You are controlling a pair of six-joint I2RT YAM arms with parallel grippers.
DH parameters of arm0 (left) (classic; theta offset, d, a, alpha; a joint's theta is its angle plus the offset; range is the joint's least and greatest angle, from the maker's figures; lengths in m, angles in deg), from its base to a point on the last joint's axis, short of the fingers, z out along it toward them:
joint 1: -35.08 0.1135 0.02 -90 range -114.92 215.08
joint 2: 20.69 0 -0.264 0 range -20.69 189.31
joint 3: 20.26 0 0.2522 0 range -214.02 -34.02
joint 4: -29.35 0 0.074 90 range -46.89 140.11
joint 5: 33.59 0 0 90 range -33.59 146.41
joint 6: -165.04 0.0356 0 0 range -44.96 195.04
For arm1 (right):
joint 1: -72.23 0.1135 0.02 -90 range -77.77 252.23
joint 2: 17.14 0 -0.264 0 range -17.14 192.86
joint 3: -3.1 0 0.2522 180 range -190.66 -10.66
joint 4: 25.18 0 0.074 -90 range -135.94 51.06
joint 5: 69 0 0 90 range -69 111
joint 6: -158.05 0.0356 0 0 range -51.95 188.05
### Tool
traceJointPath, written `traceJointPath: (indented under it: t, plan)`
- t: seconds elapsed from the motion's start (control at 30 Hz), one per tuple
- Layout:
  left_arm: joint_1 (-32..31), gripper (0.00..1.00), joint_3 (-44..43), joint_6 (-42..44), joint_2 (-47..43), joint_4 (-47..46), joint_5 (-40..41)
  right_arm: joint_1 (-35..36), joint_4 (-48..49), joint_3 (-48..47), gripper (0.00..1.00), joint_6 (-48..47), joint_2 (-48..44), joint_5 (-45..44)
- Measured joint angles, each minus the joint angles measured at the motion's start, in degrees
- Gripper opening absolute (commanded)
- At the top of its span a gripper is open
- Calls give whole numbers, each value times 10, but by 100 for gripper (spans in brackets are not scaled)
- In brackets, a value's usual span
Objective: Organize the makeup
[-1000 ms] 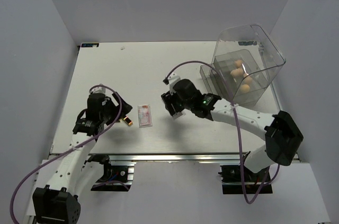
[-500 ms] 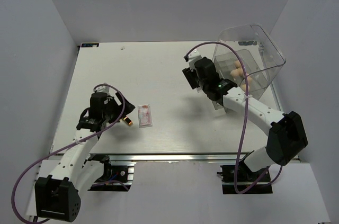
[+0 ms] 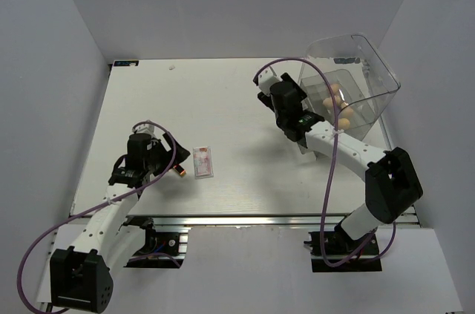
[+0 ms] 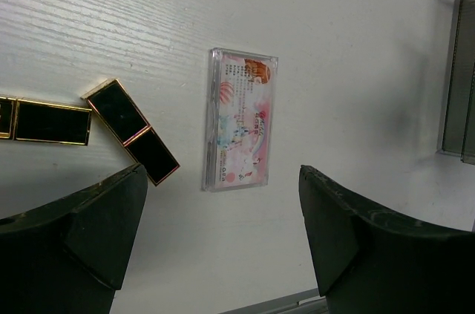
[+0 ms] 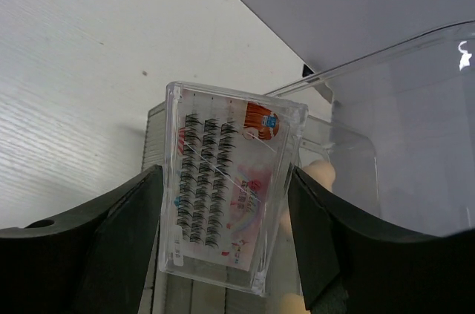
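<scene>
Right arm reaches to upper right; right gripper clamped on dark-rowed palette, long axis up-down in the wrist view, at clear box's left side. Left arm bent at lower left; left gripper jaws wide apart over pinkish palette, also up-down, on table.

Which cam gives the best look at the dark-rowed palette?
Right wrist: the dark-rowed palette sits mid-frame, rows and label clear, clamped in the right gripper. Top external barely shows it, as it sits under that gripper. Left wrist misses it and shows the pinkish palette.
</scene>
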Motion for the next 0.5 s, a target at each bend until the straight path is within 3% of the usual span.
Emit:
traceJointPath:
  t: [0.5]
  plan:
    - [0,92,12,-4,-8,-12,-3,-3,83,62,0,-87,41,-61]
